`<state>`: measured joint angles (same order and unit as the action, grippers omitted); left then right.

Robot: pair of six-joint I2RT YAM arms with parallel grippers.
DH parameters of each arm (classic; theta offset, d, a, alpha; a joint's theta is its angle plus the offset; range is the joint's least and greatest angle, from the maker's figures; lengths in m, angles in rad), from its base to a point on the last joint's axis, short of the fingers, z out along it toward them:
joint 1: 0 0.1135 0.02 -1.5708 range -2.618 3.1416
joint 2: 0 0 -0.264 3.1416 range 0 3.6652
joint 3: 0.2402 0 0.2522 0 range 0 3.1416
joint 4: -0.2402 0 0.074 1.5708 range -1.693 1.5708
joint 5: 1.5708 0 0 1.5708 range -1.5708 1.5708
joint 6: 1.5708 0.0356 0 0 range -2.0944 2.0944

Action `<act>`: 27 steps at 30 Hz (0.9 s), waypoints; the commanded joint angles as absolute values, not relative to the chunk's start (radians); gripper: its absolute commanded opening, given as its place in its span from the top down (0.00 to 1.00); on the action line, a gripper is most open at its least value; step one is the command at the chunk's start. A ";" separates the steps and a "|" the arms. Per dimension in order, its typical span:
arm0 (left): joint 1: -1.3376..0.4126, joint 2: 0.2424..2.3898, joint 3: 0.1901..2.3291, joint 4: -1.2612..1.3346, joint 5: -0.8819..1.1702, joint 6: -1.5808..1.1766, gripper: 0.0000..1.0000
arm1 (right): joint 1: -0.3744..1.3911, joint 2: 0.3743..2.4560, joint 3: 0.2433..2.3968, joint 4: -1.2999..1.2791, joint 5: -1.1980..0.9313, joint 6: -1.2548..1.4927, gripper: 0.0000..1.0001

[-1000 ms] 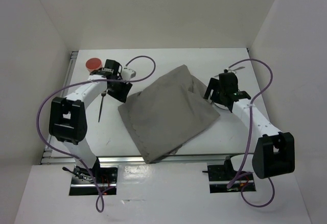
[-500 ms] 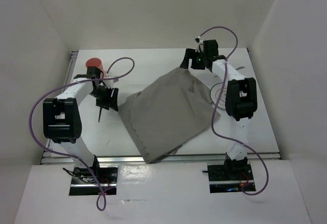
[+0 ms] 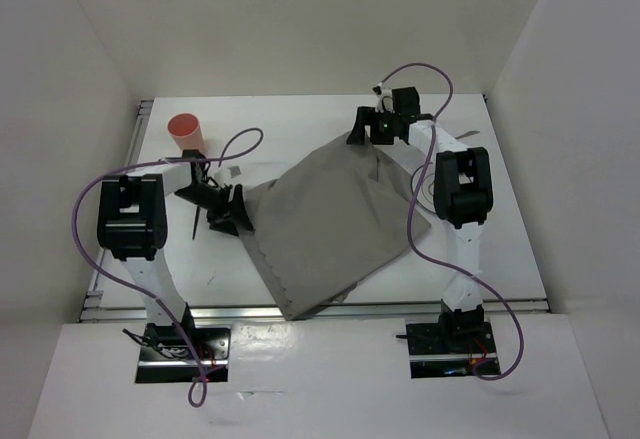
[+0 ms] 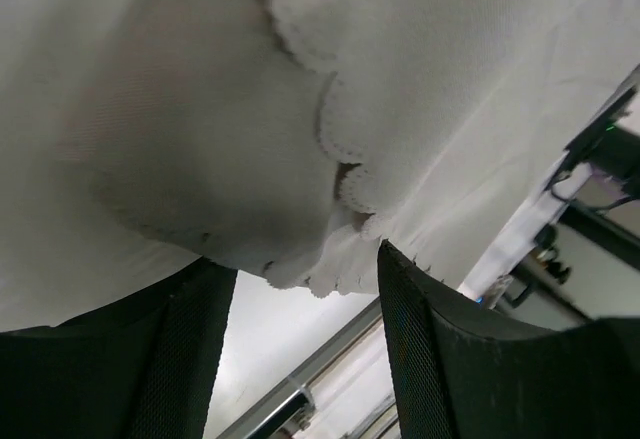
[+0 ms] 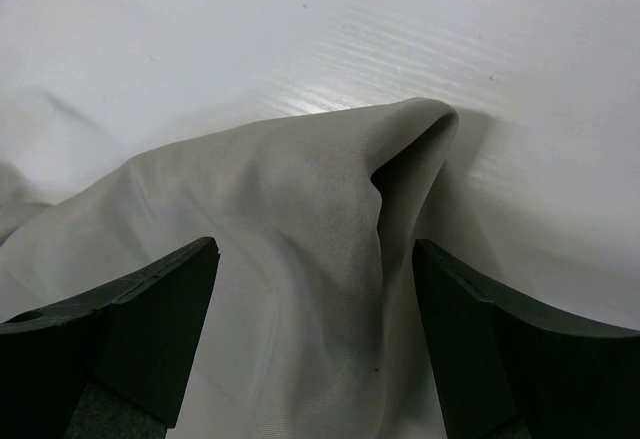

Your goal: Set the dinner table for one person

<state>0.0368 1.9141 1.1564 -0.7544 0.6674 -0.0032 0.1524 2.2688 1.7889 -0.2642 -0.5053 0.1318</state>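
Right wrist: my right fingers [image 5: 130, 329] gape empty, a rumpled mat [image 5: 290, 249] corner between them; setting barely begun, I judge.

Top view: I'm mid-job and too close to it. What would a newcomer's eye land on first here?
First, the grey cloth mat, lying rumpled and skewed across the middle of the dinner table. Next, the arms at its opposite sides: the left gripper at its left corner and the right gripper at its far corner, both with jaws apart. Then the red cup, standing alone at the far left.
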 commanded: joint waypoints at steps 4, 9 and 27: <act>0.094 1.960 1.176 -0.631 0.687 -0.025 0.34 | 0.146 2.246 1.792 -0.212 -0.558 0.110 0.16; 0.094 1.985 1.213 -0.591 0.679 -0.002 0.34 | 0.146 2.273 1.834 -0.202 -0.577 0.120 0.18; 0.094 1.982 1.423 -0.718 0.769 0.063 1.00 | 0.146 2.137 1.827 -0.224 -0.588 0.129 1.00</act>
<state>0.0963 2.0617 1.3342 -0.7017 0.7517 0.0170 0.1497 2.2654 1.7889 -0.2481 -0.5579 0.1326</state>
